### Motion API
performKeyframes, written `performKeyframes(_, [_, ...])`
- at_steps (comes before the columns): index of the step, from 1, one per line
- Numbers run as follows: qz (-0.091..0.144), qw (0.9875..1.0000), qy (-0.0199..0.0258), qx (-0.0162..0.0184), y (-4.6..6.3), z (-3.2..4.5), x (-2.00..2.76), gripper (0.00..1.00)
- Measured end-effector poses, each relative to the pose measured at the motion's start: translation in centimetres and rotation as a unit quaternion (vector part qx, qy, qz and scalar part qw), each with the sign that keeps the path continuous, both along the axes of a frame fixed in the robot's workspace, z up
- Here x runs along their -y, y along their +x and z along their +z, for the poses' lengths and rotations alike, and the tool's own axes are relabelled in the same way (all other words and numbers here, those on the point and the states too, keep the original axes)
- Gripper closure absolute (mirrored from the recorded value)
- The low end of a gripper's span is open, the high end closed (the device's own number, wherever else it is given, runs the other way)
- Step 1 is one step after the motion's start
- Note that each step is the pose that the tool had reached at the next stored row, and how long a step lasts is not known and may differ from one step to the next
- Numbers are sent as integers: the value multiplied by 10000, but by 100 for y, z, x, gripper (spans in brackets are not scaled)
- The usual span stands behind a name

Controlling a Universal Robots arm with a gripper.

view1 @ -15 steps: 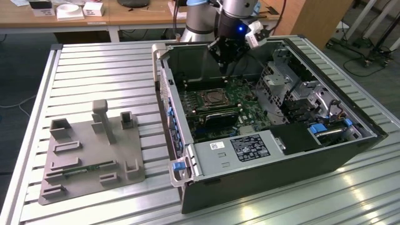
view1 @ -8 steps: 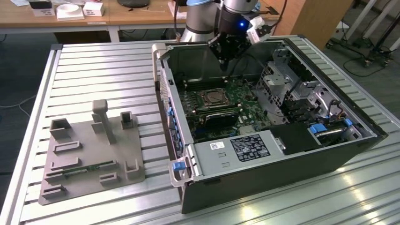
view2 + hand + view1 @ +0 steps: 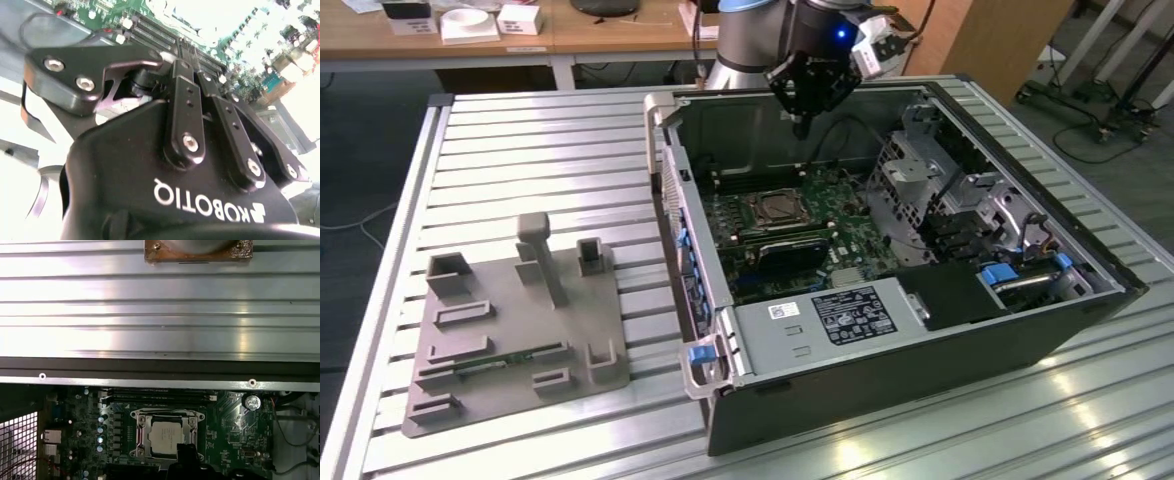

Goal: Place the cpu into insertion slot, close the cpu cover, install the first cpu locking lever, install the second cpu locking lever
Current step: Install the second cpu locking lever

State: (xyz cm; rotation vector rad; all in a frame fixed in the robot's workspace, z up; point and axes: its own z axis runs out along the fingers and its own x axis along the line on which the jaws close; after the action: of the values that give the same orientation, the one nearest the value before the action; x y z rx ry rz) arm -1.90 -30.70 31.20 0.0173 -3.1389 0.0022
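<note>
The gripper (image 3: pixel 802 120) hangs up high over the back of the open computer case (image 3: pixel 987 350).

Its fingers (image 3: pixel 184 107) are pressed close together with nothing between them. The cpu (image 3: pixel 165 436) already sits in the insertion slot (image 3: pixel 774 210) on the green board, down below the gripper and well apart from it. The cpu cover (image 3: pixel 141 434) lies flat around the chip like a shiny frame.

arm (image 3: pixel 744 40): grey tube w/ small blue light nr wrist
gripper (image 3: pixel 801 124): black, glossy body, white lettering
finger links (image 3: pixel 185 115): black bars, silver screw heads
cable: black, loops beside gripper body
</note>
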Motion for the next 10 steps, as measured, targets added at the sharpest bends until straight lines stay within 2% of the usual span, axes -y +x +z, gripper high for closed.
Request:
performKeyframes(4, [0,10000,2,1,0,8,0,90])
performKeyframes(5, [-2,10000,10,-1,-4,19,8,90])
performKeyframes(6, [-13,10000,36,-5,-15,48,30,90])
performKeyframes(8, [-51,9999,127,-22,-58,156,108,90])
performKeyframes(10, [-109,9996,271,-48,-124,326,231,90])
